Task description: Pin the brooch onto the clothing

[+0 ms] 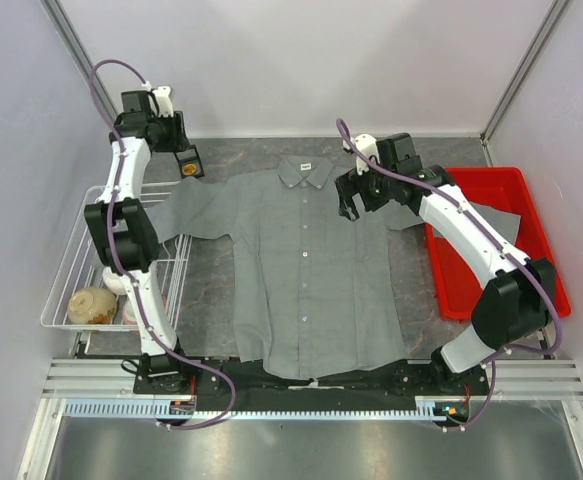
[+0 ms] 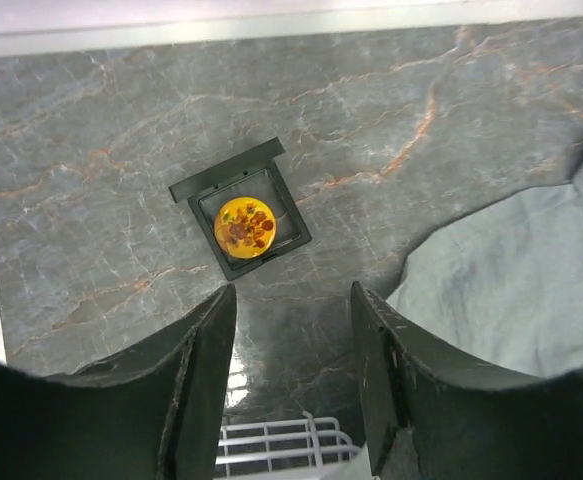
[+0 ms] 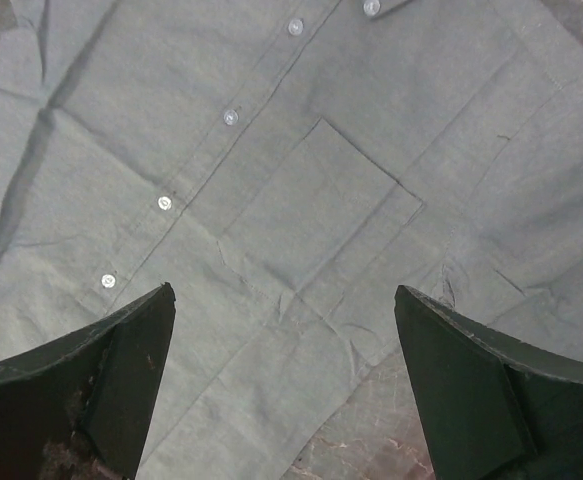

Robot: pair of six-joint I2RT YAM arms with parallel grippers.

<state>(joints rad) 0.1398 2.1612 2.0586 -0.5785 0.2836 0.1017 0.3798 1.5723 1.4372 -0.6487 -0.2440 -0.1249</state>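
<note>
The brooch (image 2: 245,225), a small orange-gold disc, lies in an open black square case (image 2: 199,187) on the marble table; in the top view it is a tiny spot at the far left (image 1: 187,167). My left gripper (image 2: 293,295) is open and empty, hovering just short of the case, also seen in the top view (image 1: 179,140). The grey shirt (image 1: 306,270) lies flat, front up, collar far. My right gripper (image 3: 283,292) is open and empty above its chest pocket (image 3: 321,210), beside the row of pale buttons (image 3: 230,117); it also shows in the top view (image 1: 349,205).
A white wire rack (image 1: 76,262) at the left holds a tan bowl (image 1: 91,305); its edge shows under the left gripper (image 2: 271,440). A red bin (image 1: 511,195) stands at the right. A shirt sleeve (image 2: 511,290) lies right of the case.
</note>
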